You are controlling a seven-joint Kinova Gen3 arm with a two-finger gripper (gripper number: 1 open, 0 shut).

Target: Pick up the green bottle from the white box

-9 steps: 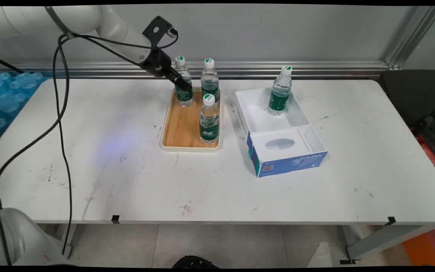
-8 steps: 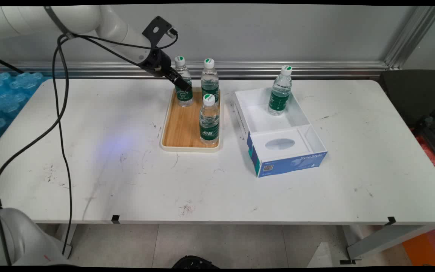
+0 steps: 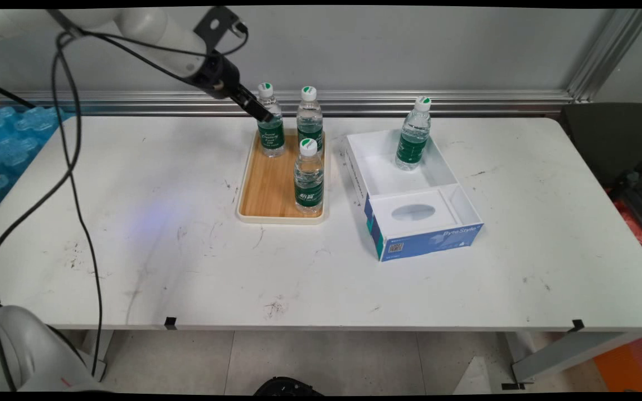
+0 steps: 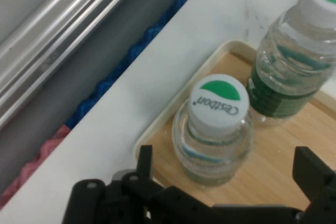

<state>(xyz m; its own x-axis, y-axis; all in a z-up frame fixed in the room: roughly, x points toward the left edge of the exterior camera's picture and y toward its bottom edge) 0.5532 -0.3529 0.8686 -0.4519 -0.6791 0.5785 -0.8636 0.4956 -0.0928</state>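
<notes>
Four water bottles in all, each with a green label and white cap: three on the one wooden tray, namely the back-left bottle, the back-right bottle and the front bottle, and a fourth bottle at about three o'clock from them in the single white box. One white table.

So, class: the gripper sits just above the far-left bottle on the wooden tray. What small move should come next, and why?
Probably a short move further up and away. In the hand view the gripper is open, its fingers either side of the far-left bottle but up near its cap; they have been rising, still open, and the bottle stands on the tray. The neighbouring bottle on the tray stands close.
</notes>
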